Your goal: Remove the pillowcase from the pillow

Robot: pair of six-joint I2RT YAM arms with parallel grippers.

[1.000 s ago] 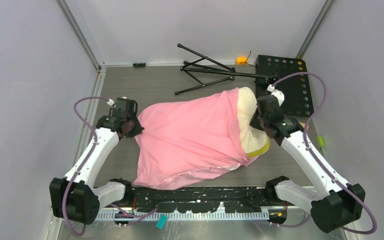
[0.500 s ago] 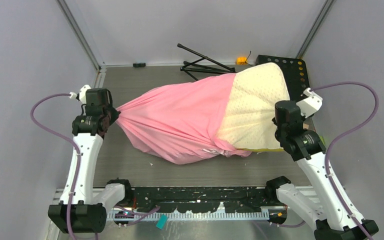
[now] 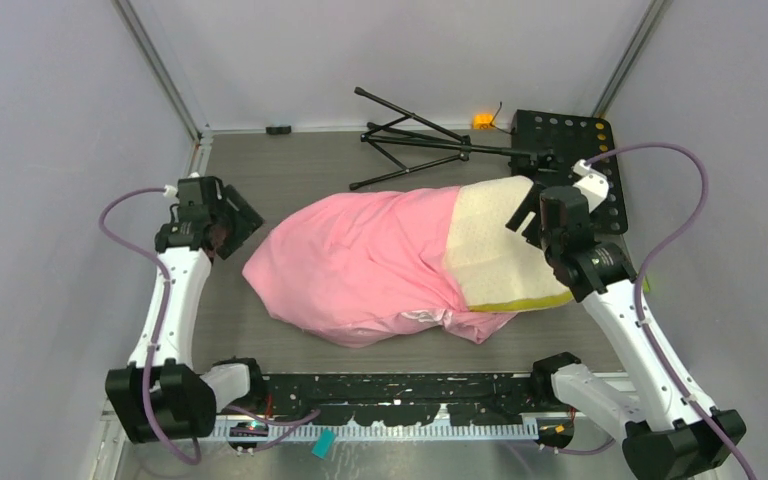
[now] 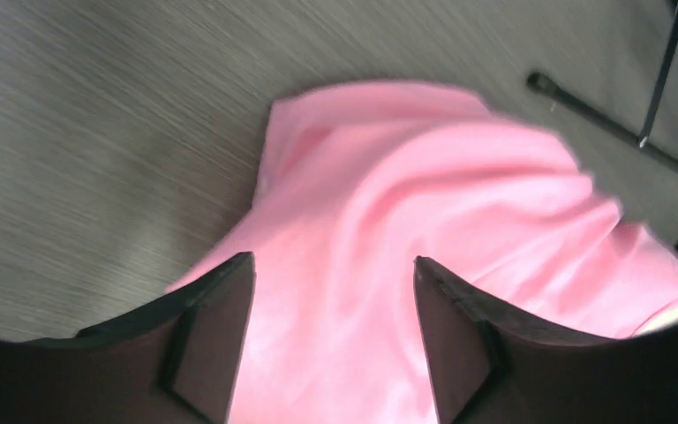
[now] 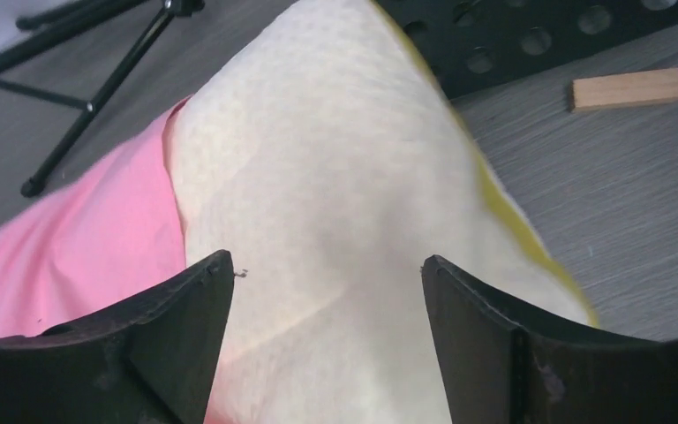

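Top external view: which step are you on?

Midway, I'd judge, at a fresh grasp. The wrinkled pink fabric pillowcase [image 3: 360, 265] lies limp across the middle of the frame. It covers roughly the left two-thirds of the plump cream quilted pillow [image 3: 495, 240]. The pillow's bare end, with its yellow edge band, shows at centre right.

And your fingers?

Apart on both sides, clamped on nothing. My left gripper [image 3: 232, 228] hangs at the left of the frame, just off the closed pink end. In the left wrist view pink cloth fills the gap between my open jaws. My right gripper [image 3: 526, 208] sits over the pillow's bare upper right corner. In the right wrist view only cream quilting lies between the jaws.

What does the next move need?

I think each side must come down and pinch. The left takes a firm fold of loose pink, the right the bare quilted corner. Then I pull them apart toward the frame's sides so the sack slides off leftward.

How does the fabric look?

Smooth and thin, bunched along the lower edge. It could slip from a shallow pinch.
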